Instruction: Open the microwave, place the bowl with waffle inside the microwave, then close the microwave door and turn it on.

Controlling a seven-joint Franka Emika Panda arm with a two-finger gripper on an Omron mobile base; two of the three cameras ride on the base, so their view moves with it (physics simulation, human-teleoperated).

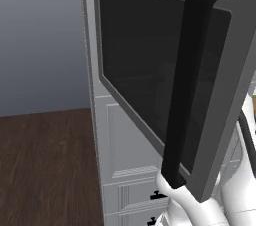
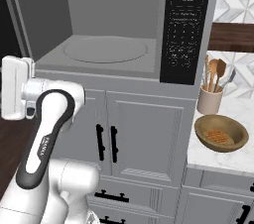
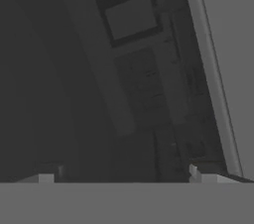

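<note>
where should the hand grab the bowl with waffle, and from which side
Probably by the rim of the bowl with waffle, coming from above with one finger inside and one outside the wall. It sits upright on the white counter, wide and shallow, so it likely won't fit across the hand. The near or left rim looks freest: the utensil crock stands close behind it.

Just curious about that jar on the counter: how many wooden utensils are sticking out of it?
3 wooden utensils can be made out, a thin stick nearest the microwave and two spoons just right of it, all standing in the jar. Something pale leans out further right; more may be hidden.
</note>
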